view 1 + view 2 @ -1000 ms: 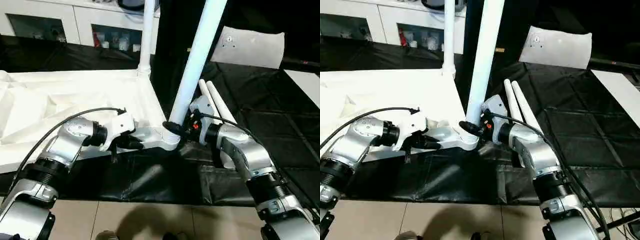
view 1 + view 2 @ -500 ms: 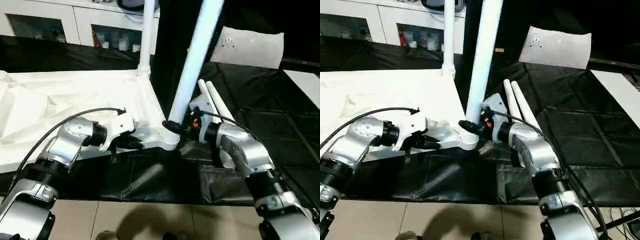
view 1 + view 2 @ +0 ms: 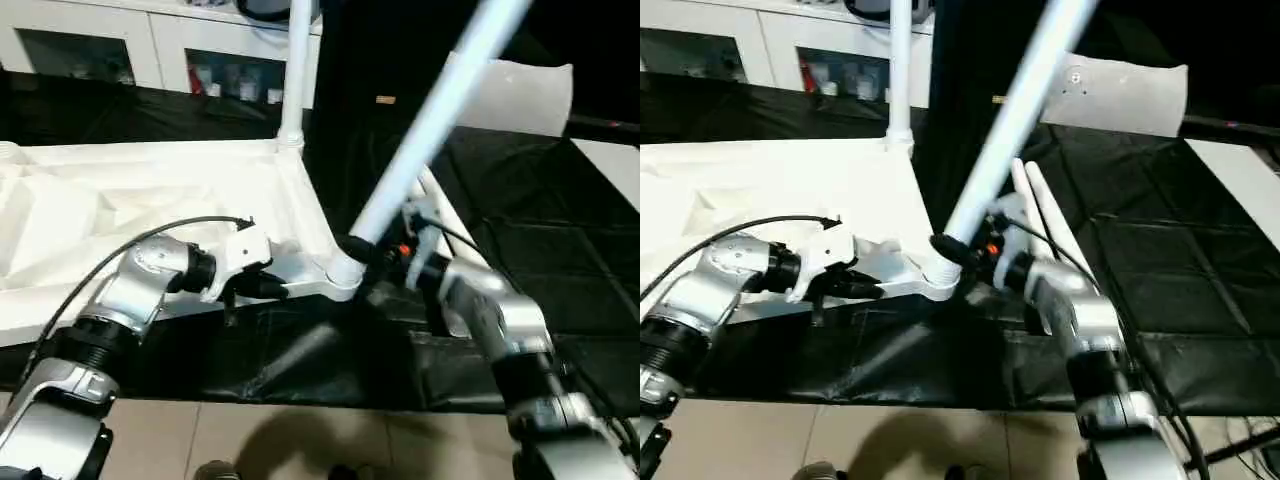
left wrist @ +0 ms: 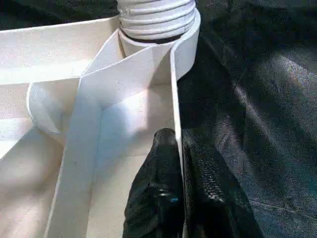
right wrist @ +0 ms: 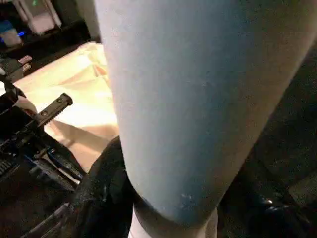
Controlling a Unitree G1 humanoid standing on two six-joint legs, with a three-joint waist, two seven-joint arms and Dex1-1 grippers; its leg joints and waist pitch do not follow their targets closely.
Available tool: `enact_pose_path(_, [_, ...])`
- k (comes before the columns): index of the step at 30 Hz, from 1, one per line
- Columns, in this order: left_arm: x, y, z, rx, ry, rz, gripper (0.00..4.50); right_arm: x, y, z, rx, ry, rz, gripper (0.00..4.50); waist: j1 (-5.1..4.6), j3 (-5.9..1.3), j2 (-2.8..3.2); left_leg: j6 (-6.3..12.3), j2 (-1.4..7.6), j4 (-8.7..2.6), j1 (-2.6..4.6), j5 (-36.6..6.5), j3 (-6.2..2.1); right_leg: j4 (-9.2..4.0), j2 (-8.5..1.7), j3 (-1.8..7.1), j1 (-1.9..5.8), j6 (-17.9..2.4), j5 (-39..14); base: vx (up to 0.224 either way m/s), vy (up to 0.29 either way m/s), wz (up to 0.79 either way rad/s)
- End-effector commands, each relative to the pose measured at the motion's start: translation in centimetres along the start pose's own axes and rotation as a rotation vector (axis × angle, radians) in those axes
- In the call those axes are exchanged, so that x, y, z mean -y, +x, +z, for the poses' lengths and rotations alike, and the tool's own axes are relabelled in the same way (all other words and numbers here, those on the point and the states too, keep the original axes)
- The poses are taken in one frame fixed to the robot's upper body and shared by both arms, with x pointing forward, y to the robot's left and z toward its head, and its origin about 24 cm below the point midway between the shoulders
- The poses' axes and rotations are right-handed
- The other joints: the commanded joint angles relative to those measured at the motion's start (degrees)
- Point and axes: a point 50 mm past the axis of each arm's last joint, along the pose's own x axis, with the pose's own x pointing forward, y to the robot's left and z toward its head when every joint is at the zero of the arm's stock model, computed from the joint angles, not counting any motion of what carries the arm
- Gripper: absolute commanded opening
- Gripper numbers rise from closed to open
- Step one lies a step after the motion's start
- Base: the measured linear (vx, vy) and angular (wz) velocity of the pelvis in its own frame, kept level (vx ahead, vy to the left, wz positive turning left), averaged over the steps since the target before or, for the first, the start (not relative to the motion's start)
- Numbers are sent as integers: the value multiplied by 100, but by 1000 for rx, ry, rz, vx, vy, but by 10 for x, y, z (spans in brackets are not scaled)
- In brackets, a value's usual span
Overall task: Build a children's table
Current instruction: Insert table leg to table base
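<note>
The white tabletop (image 3: 120, 200) lies ribbed side up on a black sheet. One white leg (image 3: 293, 70) stands upright in its far corner socket. A second leg (image 3: 430, 120) meets the near corner socket (image 3: 343, 272) and leans steeply to the right. My right gripper (image 3: 362, 250) is shut on this leg near its base; in the right wrist view the leg (image 5: 183, 99) sits between the black fingers. My left gripper (image 4: 178, 148) is shut on the tabletop's rim wall, just short of the threaded socket (image 4: 158, 20). Two spare legs (image 3: 440, 205) lie behind my right arm.
A white cabinet (image 3: 150, 40) with dark compartments runs along the back. A white pillow-like slab (image 3: 520, 95) lies at the back right, and a white board (image 3: 615, 165) shows at the right edge. The black sheet (image 3: 560, 250) ends at a tiled floor (image 3: 300, 440) in front.
The leg in my right gripper has tipped from nearly upright to a strong lean to the right, and my right forearm has shifted with it. My left gripper has kept its hold.
</note>
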Motion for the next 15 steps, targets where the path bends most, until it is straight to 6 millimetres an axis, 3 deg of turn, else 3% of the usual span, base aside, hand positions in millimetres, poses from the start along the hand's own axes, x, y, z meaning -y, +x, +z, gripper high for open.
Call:
enact_pose_path(1, [-8, -2, 16, 59, 53, 37, 0, 11, -18, -25, -84, 4, -110, 191, -3, -418, 142, -41, 61, -427, 48, -1481, 54, -433, -369, 233, 385, -849, -1990, 0, 0, 0])
enact_pose_path(6, [-9, -1, 16, 66, 48, 55, 0, 1, -27, -37, -51, -33, -116, 191, 60, -393, 214, 12, 56, -444, 58, -1622, 53, -503, -373, 226, 350, -681, -2395, 0, 0, 0])
enact_pose_path(15, [-8, 0, 14, 61, 49, 55, 0, -16, -29, -43, -171, -291, -1, 191, 40, -348, 166, 73, 23, -443, 62, -1824, 40, -607, -365, 190, 314, -327, -3182, 0, 0, 0])
